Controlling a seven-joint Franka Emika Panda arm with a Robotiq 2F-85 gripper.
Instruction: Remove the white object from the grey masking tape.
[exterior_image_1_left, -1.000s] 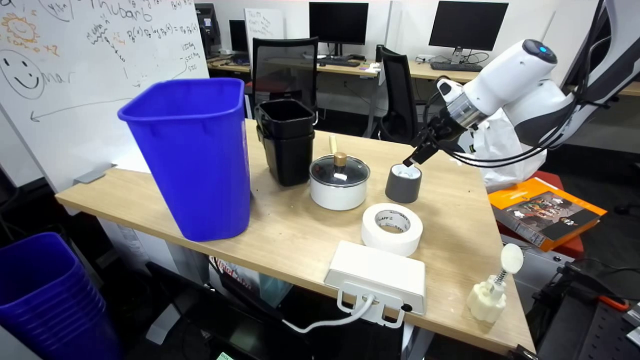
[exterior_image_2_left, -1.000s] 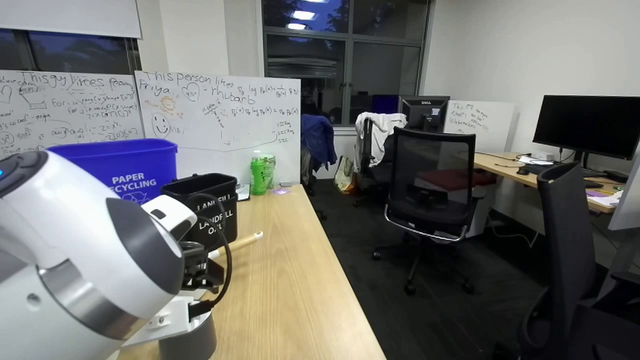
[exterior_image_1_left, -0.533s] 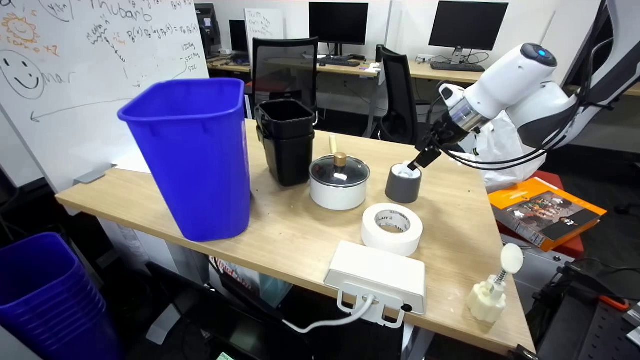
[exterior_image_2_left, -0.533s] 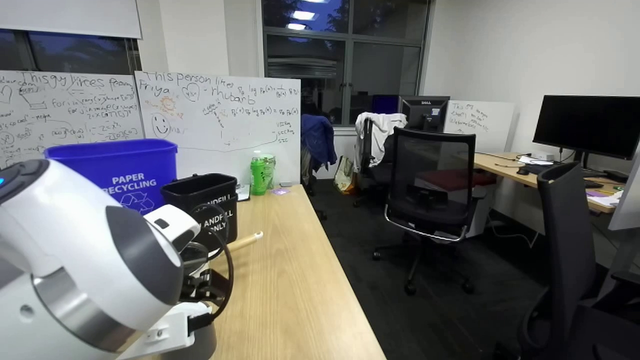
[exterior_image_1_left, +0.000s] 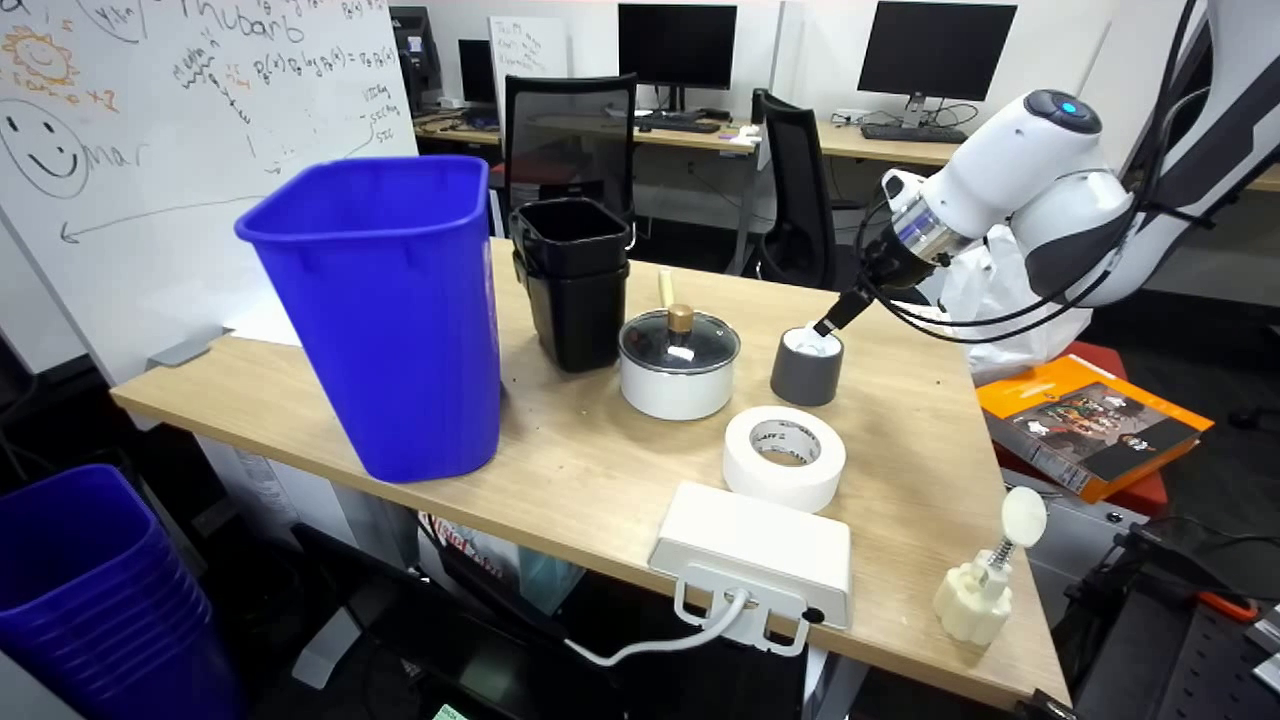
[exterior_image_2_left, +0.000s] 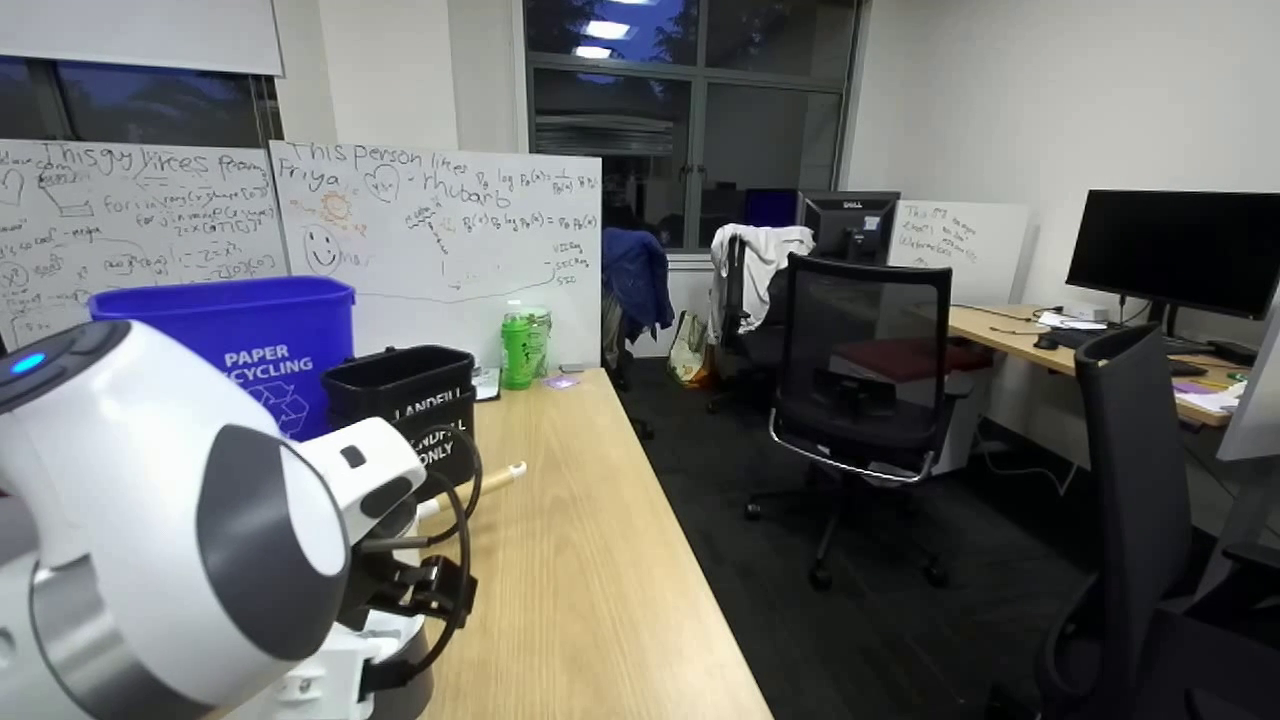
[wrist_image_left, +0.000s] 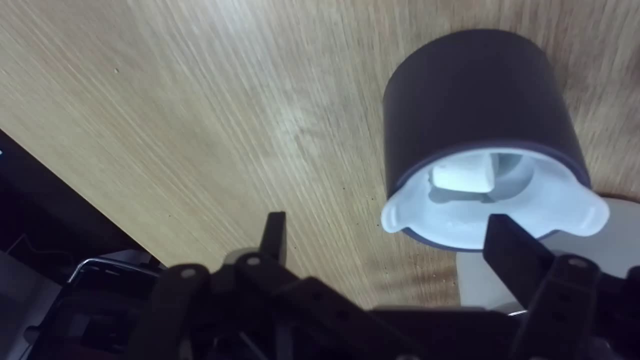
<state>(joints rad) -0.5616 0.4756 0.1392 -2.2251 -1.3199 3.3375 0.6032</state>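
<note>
The jaws stand empty and spread wide; in the wrist view one side overlaps the white, plastic-looking cup-like piece (wrist_image_left: 462, 216) seated inside the upright dark grey cylinder of masking tape (wrist_image_left: 475, 100). I would set them astride one rim lug (wrist_image_left: 590, 217), pinch, then lift straight out.

The tool (exterior_image_1_left: 824, 327) has rotated and shifted slightly above the grey masking tape (exterior_image_1_left: 806, 380). In an exterior view, the white bracket (exterior_image_2_left: 325, 668) on the arm (exterior_image_2_left: 150, 500) has moved lower, now concealing more of the tape's side.
</note>
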